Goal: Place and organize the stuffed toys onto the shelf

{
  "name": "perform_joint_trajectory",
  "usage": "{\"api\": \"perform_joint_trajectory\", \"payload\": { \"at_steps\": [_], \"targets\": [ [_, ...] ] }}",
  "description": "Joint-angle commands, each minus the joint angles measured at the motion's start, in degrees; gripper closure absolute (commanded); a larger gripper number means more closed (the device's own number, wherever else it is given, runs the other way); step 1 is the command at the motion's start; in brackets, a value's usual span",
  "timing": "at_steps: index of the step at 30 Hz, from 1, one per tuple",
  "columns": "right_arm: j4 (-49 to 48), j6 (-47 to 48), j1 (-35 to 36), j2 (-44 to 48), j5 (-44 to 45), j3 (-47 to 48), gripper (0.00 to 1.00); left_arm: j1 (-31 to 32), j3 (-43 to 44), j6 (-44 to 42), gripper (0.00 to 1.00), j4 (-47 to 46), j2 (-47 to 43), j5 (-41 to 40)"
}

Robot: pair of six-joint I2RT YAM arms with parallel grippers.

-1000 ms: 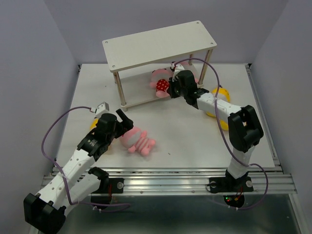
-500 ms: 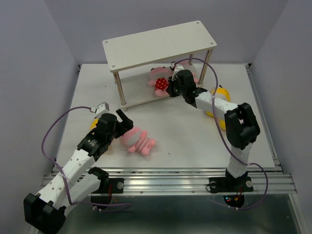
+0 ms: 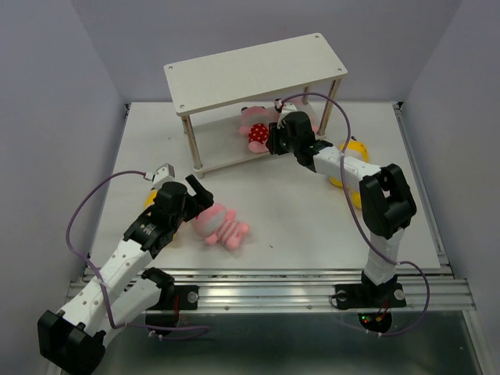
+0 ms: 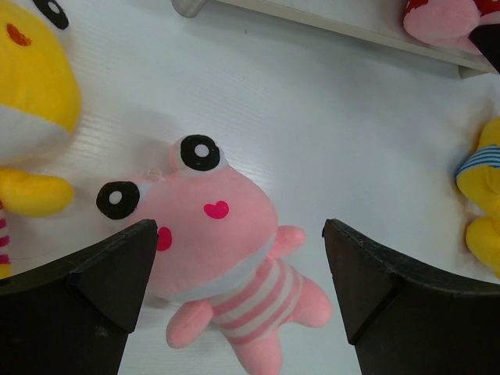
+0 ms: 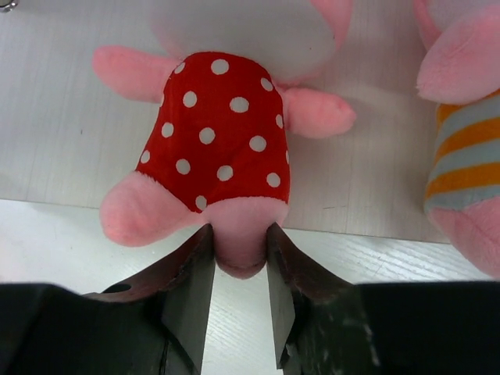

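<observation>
The right gripper (image 5: 238, 251) reaches in at the front of the shelf (image 3: 258, 74), and its jaws are opening around the pink lower end of the pink toy in the red polka-dot outfit (image 5: 219, 137). That part sits between the two fingertips. The rest of the toy stretches straight ahead of the jaws. It lies on the shelf's lower board (image 5: 62, 117), with its lower end hanging over the board's front edge. Off to the right of the jaws, also on the lower board, lies another pink toy with orange stripes (image 5: 461, 148), apart from the first.

The left gripper (image 4: 240, 226) hangs over the table (image 3: 312, 226) with its jaws wide apart. A pink toy in a pink-and-white striped outfit (image 4: 211, 234) lies on the table in the gap between them. Its head is nearer the left jaw and its legs point back toward the wrist. Whether either finger touches it cannot be told. Left of and ahead of the left jaw lies a yellow toy (image 4: 31, 101). Beyond the right jaw lies another yellow toy with blue stripes (image 4: 480, 187). Both are on the table, away from the shelf.
</observation>
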State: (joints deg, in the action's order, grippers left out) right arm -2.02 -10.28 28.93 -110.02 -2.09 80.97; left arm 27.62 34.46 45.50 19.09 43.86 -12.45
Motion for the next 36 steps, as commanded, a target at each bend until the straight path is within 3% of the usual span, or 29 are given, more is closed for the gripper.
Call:
{"api": "perform_joint_trajectory", "payload": {
  "at_steps": [1, 9, 14, 21, 24, 28, 29, 36],
  "targets": [
    [-3.08, 0.35, -0.28, 1.29, 1.03, 2.18, 0.62, -0.28, 1.75, -0.41, 0.01, -0.81, 0.0, -0.91],
    [-3.08, 0.62, -0.28, 2.7, 1.82, 1.65, 0.49, -0.37, 1.84, -0.32, 0.01, -0.55, -0.26, -0.74],
    [-2.99, 0.97, -0.28, 3.93, 1.82, 1.3, 0.48, -0.37, 1.75, -0.23, 0.01, -0.37, -0.7, -0.65],
    [-1.58, 1.67, -0.28, 5.16, 4.55, 1.03, 0.39, -0.37, 1.58, 0.03, 0.01, 0.07, -1.67, -0.47],
    [-0.62, 1.93, -0.28, 6.56, 4.46, 0.68, 0.3, -0.37, 1.67, 0.29, 0.01, 0.42, -2.02, -0.38],
    [1.22, 2.46, -0.28, 9.11, 1.83, -0.55, 0.1, -0.37, 1.58, 0.91, 0.01, 1.12, -2.2, -0.03],
    [1.58, 2.46, -0.28, 9.64, 0.08, -0.9, 0.0, -0.37, 1.66, 1.09, 0.01, 1.3, -2.11, 0.14],
    [1.85, 2.63, 0.25, 16.58, -5.12, -7.31, 0.0, -0.37, 1.75, 3.28, 0.01, 4.72, -2.37, 0.58]
  ]
}}
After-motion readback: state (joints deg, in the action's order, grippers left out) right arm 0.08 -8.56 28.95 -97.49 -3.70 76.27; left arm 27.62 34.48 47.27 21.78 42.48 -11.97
